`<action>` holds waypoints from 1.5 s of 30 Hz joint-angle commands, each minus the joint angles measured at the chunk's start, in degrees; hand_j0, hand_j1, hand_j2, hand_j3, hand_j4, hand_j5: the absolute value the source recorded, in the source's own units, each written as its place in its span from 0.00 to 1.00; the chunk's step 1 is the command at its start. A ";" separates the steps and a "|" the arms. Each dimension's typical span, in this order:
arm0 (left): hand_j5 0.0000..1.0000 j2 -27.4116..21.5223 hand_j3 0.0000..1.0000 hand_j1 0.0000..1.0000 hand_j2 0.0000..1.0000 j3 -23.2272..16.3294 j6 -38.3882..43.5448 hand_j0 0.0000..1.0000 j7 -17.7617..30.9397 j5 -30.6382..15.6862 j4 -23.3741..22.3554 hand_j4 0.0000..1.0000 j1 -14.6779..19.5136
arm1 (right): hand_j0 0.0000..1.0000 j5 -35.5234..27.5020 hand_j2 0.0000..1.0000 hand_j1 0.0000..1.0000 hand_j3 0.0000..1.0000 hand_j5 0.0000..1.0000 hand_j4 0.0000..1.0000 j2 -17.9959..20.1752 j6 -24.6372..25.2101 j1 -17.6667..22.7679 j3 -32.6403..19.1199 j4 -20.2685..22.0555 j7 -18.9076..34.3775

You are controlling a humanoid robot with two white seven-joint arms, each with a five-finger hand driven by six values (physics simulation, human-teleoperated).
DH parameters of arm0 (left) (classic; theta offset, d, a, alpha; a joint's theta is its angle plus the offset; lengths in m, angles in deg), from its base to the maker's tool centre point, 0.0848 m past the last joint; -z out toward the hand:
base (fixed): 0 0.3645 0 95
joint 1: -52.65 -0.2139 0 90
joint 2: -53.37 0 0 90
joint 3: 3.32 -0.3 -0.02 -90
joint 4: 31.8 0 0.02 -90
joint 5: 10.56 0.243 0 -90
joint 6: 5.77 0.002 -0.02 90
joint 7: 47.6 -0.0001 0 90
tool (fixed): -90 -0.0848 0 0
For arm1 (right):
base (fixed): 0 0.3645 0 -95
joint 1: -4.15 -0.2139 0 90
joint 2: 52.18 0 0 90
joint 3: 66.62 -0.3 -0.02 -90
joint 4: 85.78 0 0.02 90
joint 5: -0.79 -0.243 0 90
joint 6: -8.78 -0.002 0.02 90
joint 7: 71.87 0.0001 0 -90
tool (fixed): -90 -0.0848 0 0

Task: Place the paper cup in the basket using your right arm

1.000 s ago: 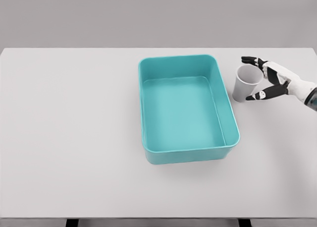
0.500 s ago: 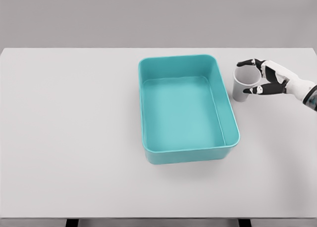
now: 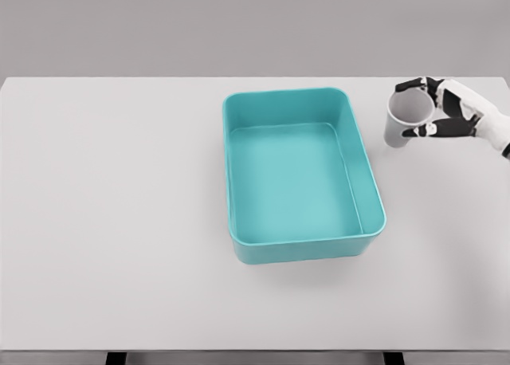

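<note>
Nearest the camera, along the bottom edge of the frame, the front edge of the white table (image 3: 119,301) shows w/ two dark leg tops just under it at lower left and lower right. Moving up, the teal basket (image 3: 303,257) sits a bit right of centre: a rounded rectangular tub, long side running away from the camera, open top, its inside bare. Further back and to the right, in the upper right of the frame, the paper cup (image 3: 403,118) is apart from the basket's far right corner, tilted so its open mouth faces partly toward the camera; looks lifted clear of the tabletop, tho the contact pt is hard to judge from this angle. The right hand (image 3: 445,110) comes in from the right edge, white forearm cut off by the frame, dark fingers (image 3: 410,85) curled over the cup's far rim and thumb pressed on its near side, i.e. grasping the cup. Beyond the table's far edge, plain grey backdrop.
</note>
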 commanded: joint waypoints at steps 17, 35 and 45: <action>1.00 0.00 1.00 1.00 1.00 0.00 -0.01 1.00 0.01 0.01 0.00 1.00 0.00 | 0.65 0.21 0.65 0.65 0.65 0.65 0.65 2.02 -0.20 0.62 -4.69 21.19 -0.01; 1.00 0.00 1.00 1.00 1.00 0.00 -0.01 1.00 0.01 0.01 0.00 1.00 0.00 | 0.65 17.08 0.65 0.65 0.65 0.65 0.65 -0.36 -0.20 -0.09 7.70 34.29 -0.01; 1.00 0.00 1.00 1.00 1.00 0.00 -0.01 1.00 0.01 0.01 0.00 1.00 0.00 | 0.65 36.94 0.65 0.65 0.65 0.65 0.65 -4.31 0.86 -1.67 12.10 33.76 -0.01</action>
